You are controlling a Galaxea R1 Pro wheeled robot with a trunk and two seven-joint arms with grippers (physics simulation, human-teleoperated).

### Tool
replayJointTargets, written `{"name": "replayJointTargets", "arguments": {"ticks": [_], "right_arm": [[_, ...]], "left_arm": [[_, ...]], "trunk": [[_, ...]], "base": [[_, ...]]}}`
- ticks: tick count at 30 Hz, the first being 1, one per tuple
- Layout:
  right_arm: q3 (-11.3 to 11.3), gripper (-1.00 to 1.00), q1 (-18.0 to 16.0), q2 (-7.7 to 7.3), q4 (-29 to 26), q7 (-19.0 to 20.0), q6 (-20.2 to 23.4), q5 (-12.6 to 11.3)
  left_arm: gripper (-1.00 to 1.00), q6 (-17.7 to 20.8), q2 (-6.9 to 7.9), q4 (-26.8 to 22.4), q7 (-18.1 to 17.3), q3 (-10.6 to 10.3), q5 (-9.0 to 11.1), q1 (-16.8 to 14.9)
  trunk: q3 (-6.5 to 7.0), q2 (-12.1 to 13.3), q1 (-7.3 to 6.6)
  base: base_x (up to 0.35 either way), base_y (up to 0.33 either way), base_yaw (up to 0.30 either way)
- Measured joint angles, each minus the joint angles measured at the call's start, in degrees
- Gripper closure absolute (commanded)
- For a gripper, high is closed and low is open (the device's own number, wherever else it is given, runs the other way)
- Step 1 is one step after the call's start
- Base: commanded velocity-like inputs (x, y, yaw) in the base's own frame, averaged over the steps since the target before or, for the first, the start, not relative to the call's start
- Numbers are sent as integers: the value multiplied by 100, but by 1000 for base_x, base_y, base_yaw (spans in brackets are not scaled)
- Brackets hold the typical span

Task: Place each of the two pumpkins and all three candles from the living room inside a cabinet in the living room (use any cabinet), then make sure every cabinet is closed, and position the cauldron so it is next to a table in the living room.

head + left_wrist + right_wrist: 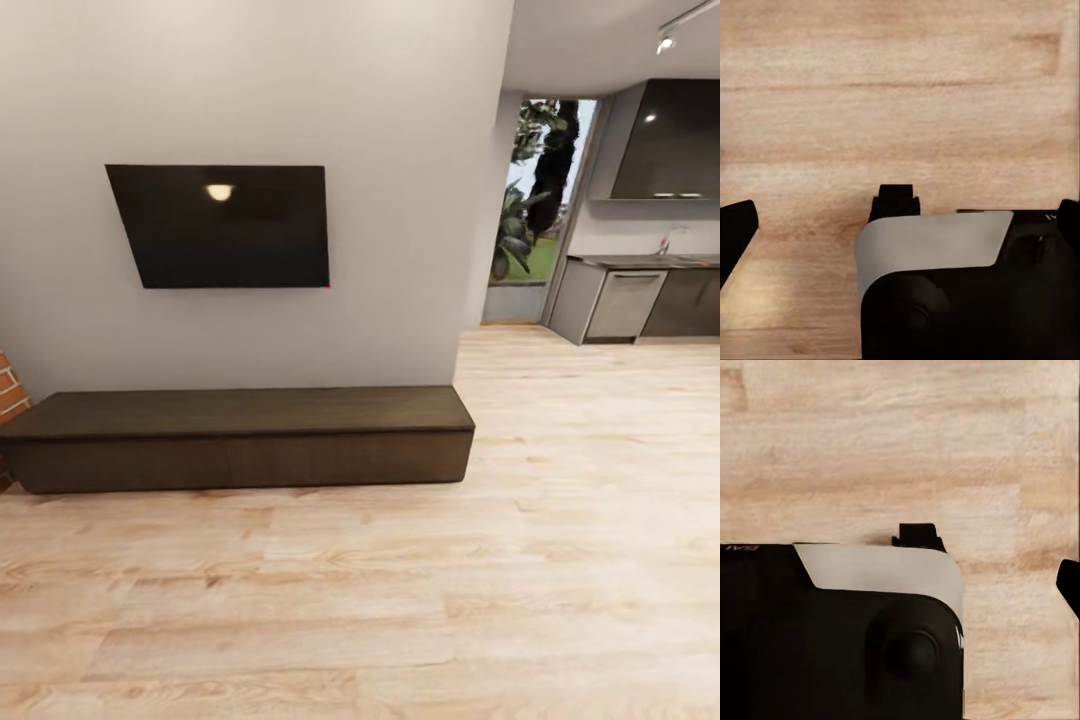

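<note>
The long low dark brown cabinet (245, 440) stands against the grey wall, ahead and to the left, with all its fronts shut and nothing on top. The pumpkins, candles, cauldron and table are out of view. In the left wrist view my left gripper (900, 225) points down at the wooden floor, its dark fingertips (736, 229) far apart at the picture's edges, with nothing between them. My right gripper (900, 585) also hangs over the floor; one dark fingertip (1069, 585) shows at the edge, set wide. Both hang above my black and white base (937, 247).
A black TV (222, 226) hangs on the wall above the cabinet. A brick edge (8, 390) shows at far left. Pale wood floor (400, 600) stretches in front and to the right, toward a kitchen counter (640, 295) and a glass door (535, 200).
</note>
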Motion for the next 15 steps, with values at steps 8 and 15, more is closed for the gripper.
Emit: {"name": "replayJointTargets", "arguments": {"ticks": [8, 15], "right_arm": [[5, -100, -510, 141, -1168, -197, 735, -17], [16, -100, -588, 198, -1131, -247, 35, -160]], "left_arm": [[-100, 440, 33, -496, 5, 4, -26, -781], [-100, 724, 48, -1375, -2, -31, -42, -916]], "trunk": [[-1, 0, 0], [-2, 0, 1]], "base": [[292, 0, 0], [247, 0, 0]]}}
